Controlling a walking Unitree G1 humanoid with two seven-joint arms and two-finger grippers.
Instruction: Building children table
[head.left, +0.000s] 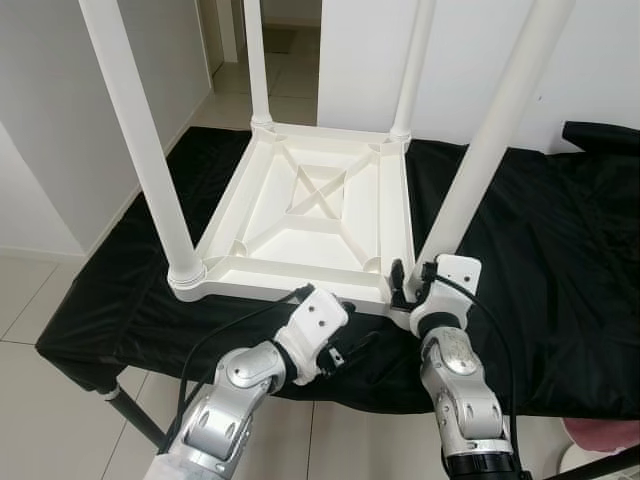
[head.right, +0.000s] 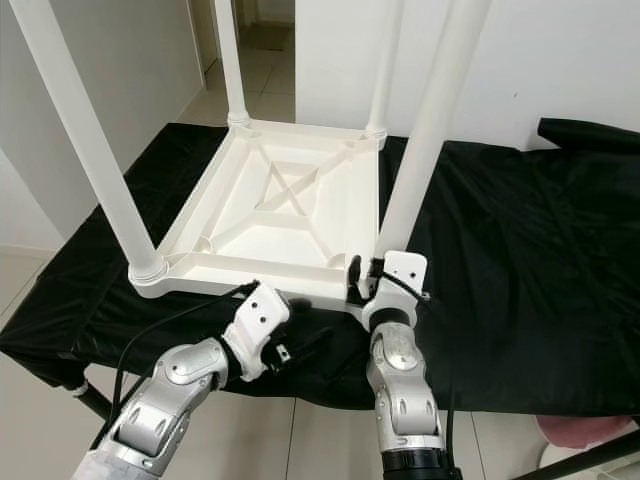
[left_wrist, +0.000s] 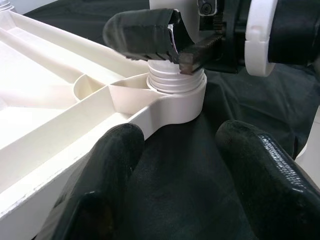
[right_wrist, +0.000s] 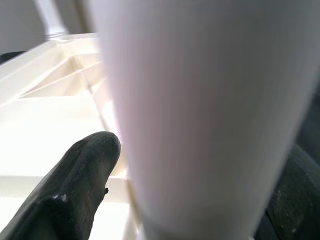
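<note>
Both silver arms reaching forward: right hand (head.right: 366, 279) upright, fingers open either side of something; left hand (head.left: 352, 347) low, angled rightward, fingers spread apart.

Head stereo pair: high, facing forward-down over upturned table (head.left: 310, 205). Wrist views: close on near right leg (right_wrist: 200, 120), shared corner socket (left_wrist: 176, 95).
</note>
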